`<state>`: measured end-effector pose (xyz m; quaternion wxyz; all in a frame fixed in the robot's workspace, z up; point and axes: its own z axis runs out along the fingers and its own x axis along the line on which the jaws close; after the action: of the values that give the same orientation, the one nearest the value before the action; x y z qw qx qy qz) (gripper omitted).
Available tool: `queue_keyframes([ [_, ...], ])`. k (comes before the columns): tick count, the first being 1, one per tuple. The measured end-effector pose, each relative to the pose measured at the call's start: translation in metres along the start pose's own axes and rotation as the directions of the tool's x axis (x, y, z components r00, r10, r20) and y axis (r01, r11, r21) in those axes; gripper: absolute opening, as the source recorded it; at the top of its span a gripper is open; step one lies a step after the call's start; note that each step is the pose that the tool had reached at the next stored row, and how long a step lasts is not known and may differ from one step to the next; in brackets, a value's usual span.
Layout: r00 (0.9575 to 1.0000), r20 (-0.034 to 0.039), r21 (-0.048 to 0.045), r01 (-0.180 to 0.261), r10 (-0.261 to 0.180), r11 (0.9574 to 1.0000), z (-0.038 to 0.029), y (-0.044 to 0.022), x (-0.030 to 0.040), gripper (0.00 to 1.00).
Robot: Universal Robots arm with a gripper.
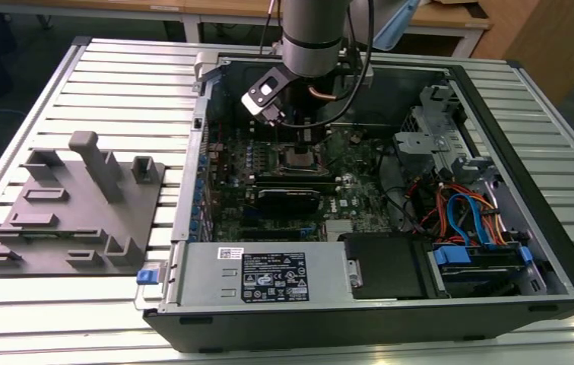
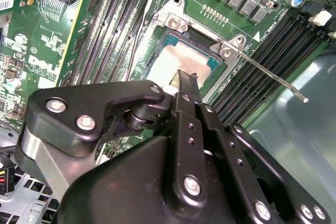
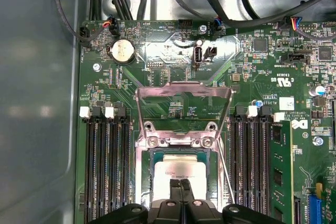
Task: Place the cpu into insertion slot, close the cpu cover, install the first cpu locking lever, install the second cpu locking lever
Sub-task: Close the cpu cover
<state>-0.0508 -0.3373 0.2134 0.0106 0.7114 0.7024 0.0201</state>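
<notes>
1. The slatted table [image 1: 53, 319] carries the open computer case [image 1: 368, 328]. A grey fixture plate [image 1: 53, 228] lies at the exterior view's left, well apart from the fingers.
2. The arm [image 1: 312, 30] enters the case from above.
3. The green circuit board [image 3: 252, 82] lies under the fingers. Long black memory slots [image 3: 105, 166] run along both sides of them.
4. The gripper [image 3: 181, 183] has its fingers [image 3: 175, 191] pressed flat together with nothing held between them. The tips are poised over the socket. Contact with the chip cannot be told.
5. The cpu cover [image 3: 184, 88], a silvery frame, stands open. It lies back over the board just beyond the fingertips, hinged at the socket's far edge.
6. The insertion slot [image 3: 143, 174] shows its silvery rim directly below the fingertips.
7. The cpu [image 3: 173, 169] is seated flat in the insertion slot, with its dull silver top under the fingertips.
8. The locking lever [image 2: 283, 85], a thin metal rod, slants out across the memory slots beside the fingers.
</notes>
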Motion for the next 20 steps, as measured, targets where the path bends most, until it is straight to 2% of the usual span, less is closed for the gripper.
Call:
queue_keyframes([
  [10,1.0,-0.0001,0.0007,0.0,0.0,1.0,-0.001,0.0001,0.0,0.1],
  [14,1.0,-0.0005,0.0009,0.0,0.0,1.0,-0.0065,0.0003,0.0001,0.1],
  [20,1.0,-0.0003,0.0038,0.0,0.0,1.0,-0.0201,0.0009,0.0003,0.1],
])
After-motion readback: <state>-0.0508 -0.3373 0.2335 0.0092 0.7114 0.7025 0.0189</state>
